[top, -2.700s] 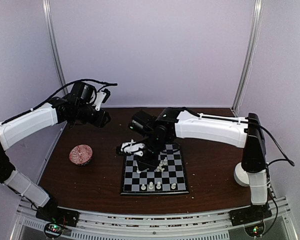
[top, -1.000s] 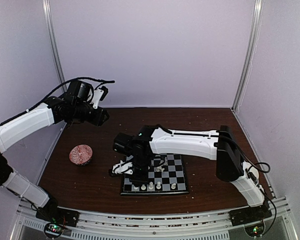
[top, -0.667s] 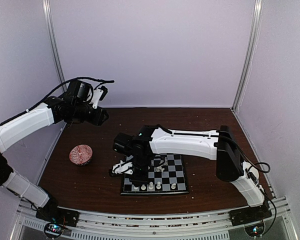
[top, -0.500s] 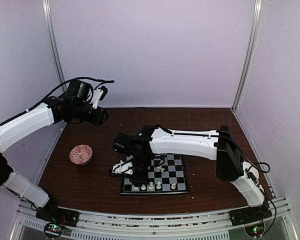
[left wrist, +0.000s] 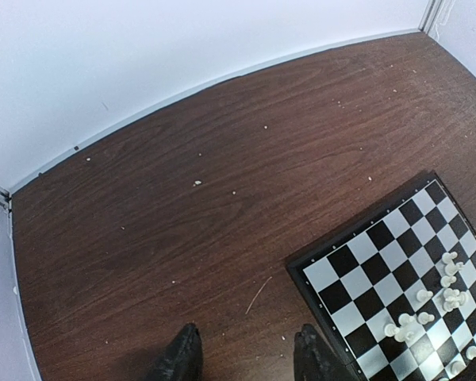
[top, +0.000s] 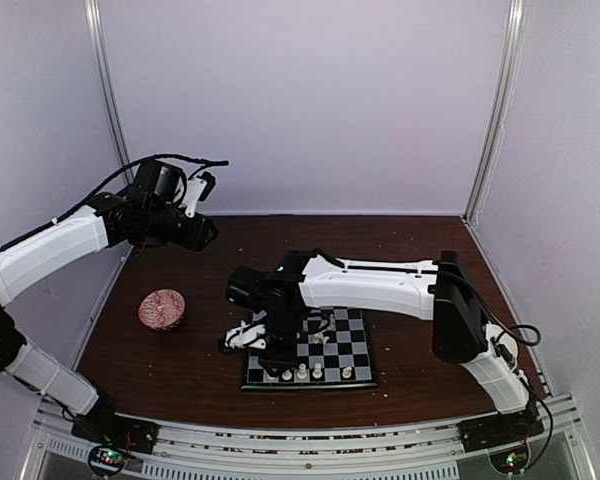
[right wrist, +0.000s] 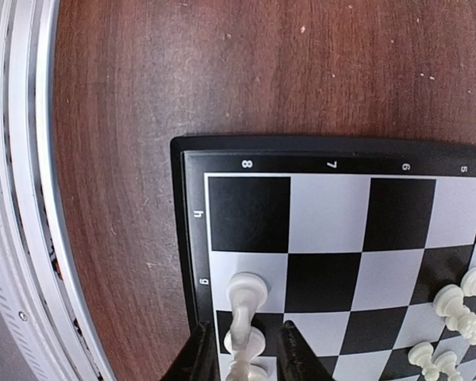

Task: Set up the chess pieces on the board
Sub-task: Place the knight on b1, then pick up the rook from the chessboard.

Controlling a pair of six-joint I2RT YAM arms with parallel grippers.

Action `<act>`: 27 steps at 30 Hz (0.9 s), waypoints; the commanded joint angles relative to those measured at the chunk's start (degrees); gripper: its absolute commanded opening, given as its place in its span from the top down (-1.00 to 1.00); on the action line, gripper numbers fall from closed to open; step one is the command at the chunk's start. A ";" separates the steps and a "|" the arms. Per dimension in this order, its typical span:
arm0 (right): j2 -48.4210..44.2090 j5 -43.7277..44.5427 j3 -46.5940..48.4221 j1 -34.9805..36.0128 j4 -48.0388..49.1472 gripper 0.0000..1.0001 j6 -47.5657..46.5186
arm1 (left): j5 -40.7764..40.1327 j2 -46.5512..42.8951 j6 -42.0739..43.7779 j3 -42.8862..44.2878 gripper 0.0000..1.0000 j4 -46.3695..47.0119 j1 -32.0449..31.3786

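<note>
- The board [top: 332, 352] lies flat on the brown counter [top: 410, 250], towards its near edge and slightly right of the middle.
- The right gripper [right wrist: 246, 340] hangs low over the board's near-left corner, by the printed labels g and h.
- Its two dark fingers [right wrist: 205, 349] stand a narrow way apart with one white chess piece [right wrist: 247, 287] between them. Thin slivers of board show on either side of the piece, and I cannot tell whether the pads press on it.
- More chess pieces [right wrist: 458, 308] lie loose further along the board. From above, a short row [top: 302, 373] stands on the near rank and a small heap [top: 321, 334] sits around mid-board.
- The left gripper [left wrist: 246, 359] is held high over the far-left part of the counter. Its fingers are partly open with nothing between them, only bare wood below.
- A red patterned bowl [top: 162, 308] sits on the counter, well to the left of the board.
</note>
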 commanded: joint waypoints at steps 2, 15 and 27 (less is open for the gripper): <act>-7.32 0.97 1.03 -1.68 -0.85 0.35 0.13 | 0.74 -0.74 0.39 1.60 0.19 0.62 0.60; -20.41 3.82 -18.43 -17.71 7.56 0.49 0.28 | 0.96 -0.23 0.40 1.62 0.19 0.62 0.65; -14.12 1.97 -18.34 -21.23 5.62 0.41 -1.08 | 0.76 0.55 0.38 1.69 0.19 0.62 0.71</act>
